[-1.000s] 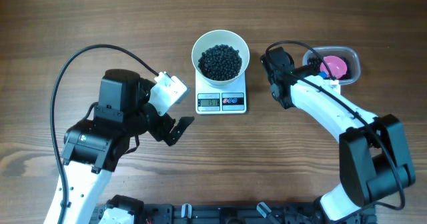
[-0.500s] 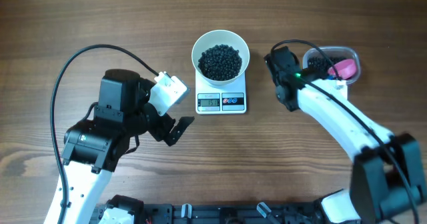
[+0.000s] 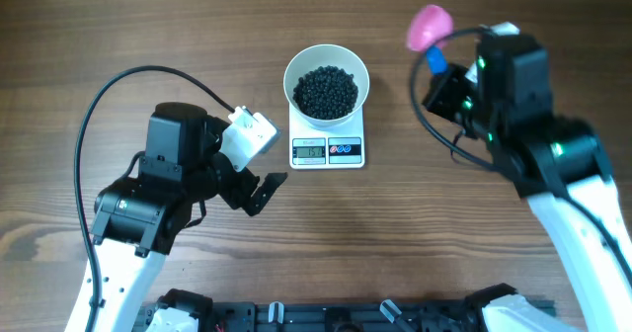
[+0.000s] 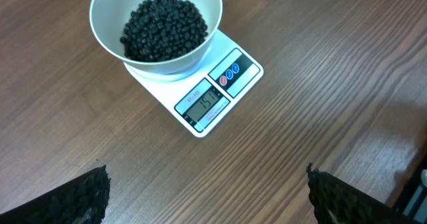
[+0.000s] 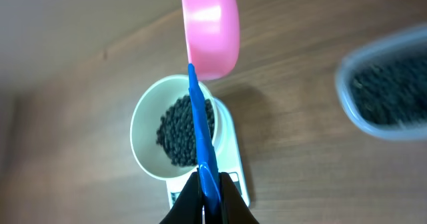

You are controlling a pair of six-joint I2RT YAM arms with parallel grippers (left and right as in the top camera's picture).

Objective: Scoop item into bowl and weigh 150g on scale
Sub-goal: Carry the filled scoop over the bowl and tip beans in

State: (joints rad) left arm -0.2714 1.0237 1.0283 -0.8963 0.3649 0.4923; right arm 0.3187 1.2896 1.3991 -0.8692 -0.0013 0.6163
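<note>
Now your right pincer (image 5: 208,187) is clamped shut on the blue handle (image 5: 200,117) of the pink scoop (image 5: 210,31), whose long axis runs straight out from it, with the white bowl (image 3: 292,75) lying off to its left. Your left pincer (image 3: 262,187) gapes wide and empty, near the scale (image 3: 327,152), where the bowl sits heaped with loose black beads (image 3: 327,90).

The display (image 4: 203,105) on the scale (image 4: 228,51) appears to read 151.

Overhead and wrist views (nearer) share the scale (image 3: 327,151).
</note>
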